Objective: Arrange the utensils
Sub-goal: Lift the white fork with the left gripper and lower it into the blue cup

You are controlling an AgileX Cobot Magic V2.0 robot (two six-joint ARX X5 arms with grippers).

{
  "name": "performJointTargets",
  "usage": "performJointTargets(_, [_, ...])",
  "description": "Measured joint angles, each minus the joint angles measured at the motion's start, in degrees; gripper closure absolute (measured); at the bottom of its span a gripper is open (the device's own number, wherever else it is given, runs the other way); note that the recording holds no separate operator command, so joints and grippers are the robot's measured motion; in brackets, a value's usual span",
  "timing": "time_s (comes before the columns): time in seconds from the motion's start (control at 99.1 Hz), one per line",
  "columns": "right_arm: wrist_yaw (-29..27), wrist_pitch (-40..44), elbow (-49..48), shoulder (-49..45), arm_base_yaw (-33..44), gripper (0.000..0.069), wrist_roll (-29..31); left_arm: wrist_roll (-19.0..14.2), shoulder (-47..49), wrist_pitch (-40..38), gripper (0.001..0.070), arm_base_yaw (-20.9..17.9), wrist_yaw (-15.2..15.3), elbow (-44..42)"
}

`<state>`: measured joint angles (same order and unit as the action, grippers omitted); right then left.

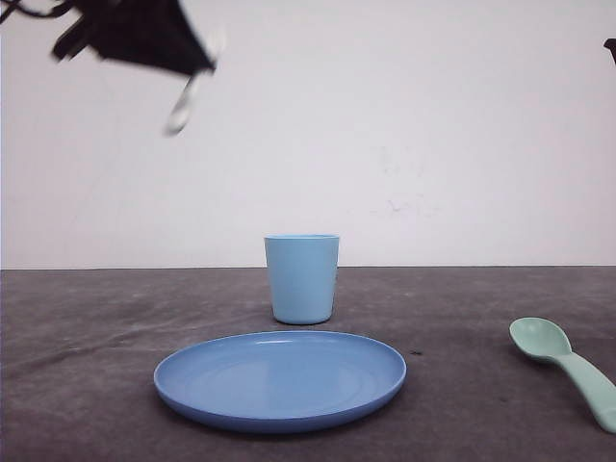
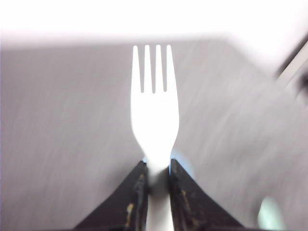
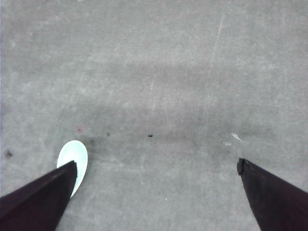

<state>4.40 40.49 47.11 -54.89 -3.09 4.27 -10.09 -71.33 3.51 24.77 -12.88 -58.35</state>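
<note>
High at the upper left of the front view, my left gripper (image 1: 197,72) holds the white fork (image 1: 183,106), blurred by motion. In the left wrist view the gripper (image 2: 158,168) is shut on the fork's handle, and the fork (image 2: 155,115) sticks out past the fingers with its tines pointing away. The mint-green spoon (image 1: 563,364) lies on the table at the right, bowl toward the middle. In the right wrist view my right gripper (image 3: 156,166) hangs open above the table, and the spoon's bowl (image 3: 74,161) peeks out beside one finger (image 3: 43,197).
A light blue cup (image 1: 302,278) stands upright at the table's middle, behind a round blue plate (image 1: 280,378). The dark grey table (image 1: 87,366) ends at a white wall behind.
</note>
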Motion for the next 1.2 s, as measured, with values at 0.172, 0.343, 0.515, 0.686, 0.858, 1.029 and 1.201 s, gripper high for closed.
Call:
performJointTargets(0.172, [0.00,-0.04,-0.02,0.00,0.00,0.0011,0.00,0.00,-2.03,-13.49,0.0667,1.36,-0.24,0.00])
performJointTargets(0.343, [0.00,-0.46,0.00,0.00,0.00,0.0011,-0.02,0.00,-6.69,-23.12,0.0667,2.32,-0.28,0.00])
performJointTargets(0.515, [0.00,-0.96,0.00,0.00,0.00,0.0011,0.00,0.00,-13.35,-30.47,0.0667,3.28,-0.39,0.00])
performJointTargets(0.686, [-0.11,-0.98,-0.02,0.00,0.00,0.0011,0.00,0.00,-20.83,-35.65,0.0667,3.82,-0.39,0.00])
performJointTargets(0.858, [-0.11,-1.03,-0.02,0.00,0.00,0.0011,-0.02,0.00,-26.69,-38.71,0.0667,4.22,-0.42,0.00])
performJointTargets(1.029, [-0.11,-1.07,-0.02,0.00,0.00,0.0011,0.00,0.00,-30.60,-38.49,0.0667,4.28,-0.39,0.00])
performJointTargets(1.201, [-0.13,-1.11,-0.02,0.00,0.00,0.0011,0.00,1.51,-33.05,-38.47,0.0667,4.87,-0.39,0.00])
